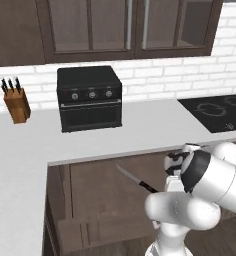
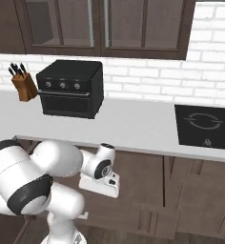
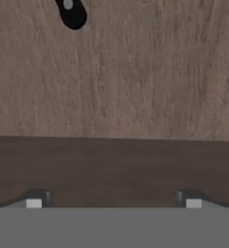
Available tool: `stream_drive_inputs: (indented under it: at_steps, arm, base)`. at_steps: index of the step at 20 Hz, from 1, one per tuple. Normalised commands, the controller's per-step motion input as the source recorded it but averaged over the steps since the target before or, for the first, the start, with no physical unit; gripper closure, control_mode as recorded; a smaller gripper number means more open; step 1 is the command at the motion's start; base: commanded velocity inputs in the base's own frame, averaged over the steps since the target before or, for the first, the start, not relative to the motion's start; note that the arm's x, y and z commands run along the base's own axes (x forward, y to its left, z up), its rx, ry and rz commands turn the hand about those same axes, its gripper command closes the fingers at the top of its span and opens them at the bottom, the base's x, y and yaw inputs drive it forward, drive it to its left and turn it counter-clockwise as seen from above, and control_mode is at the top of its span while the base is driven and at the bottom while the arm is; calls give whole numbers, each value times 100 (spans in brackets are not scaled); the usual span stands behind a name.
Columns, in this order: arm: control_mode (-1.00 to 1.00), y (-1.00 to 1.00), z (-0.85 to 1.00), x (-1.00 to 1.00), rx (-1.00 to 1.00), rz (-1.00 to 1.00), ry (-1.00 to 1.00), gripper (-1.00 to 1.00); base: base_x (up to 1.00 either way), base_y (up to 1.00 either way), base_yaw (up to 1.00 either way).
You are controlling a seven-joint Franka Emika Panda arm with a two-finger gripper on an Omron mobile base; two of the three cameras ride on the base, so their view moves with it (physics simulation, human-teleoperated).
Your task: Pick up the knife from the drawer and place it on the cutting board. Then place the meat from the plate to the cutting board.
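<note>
While over drawer: gripper (image 3: 113, 203) jaws spread wide, grasping nothing.
Knife: knife (image 1: 136, 181) lies in the open drawer (image 3: 136, 77) below the counter (image 1: 140, 125), left of the arm.

A kitchen corner with a white counter and dark wood cabinets faces you.

You see a white counter (image 1: 20, 165) wrapping an L along a white brick wall (image 1: 155, 80), with dark glass-front upper cabinets (image 1: 130, 30) above. A black toaster oven (image 1: 89, 98) sits toward the back edge, a tan knife block (image 1: 16, 105) near the left corner, a black cooktop (image 1: 217, 112) at the right end. Dark wood cabinet fronts (image 2: 190, 195) run below.
</note>
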Motion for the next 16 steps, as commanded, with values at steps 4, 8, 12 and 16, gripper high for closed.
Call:
stream_drive_inputs:
  at_steps: [4, 8, 12, 16]
  arm:
    - [-100, 18, 9, -21, -1, 0, 13, -100]
    - [-100, 43, 9, 49, 0, 6, 5, -100]
    - [-100, 23, 0, 68, 5, 14, -1, -100]
    - [-100, 13, 0, 52, 0, 11, -3, -100]
  base:
    - [0, 0, 0]
    - [0, 0, 0]
    - [0, 0, 0]
    - [0, 0, 0]
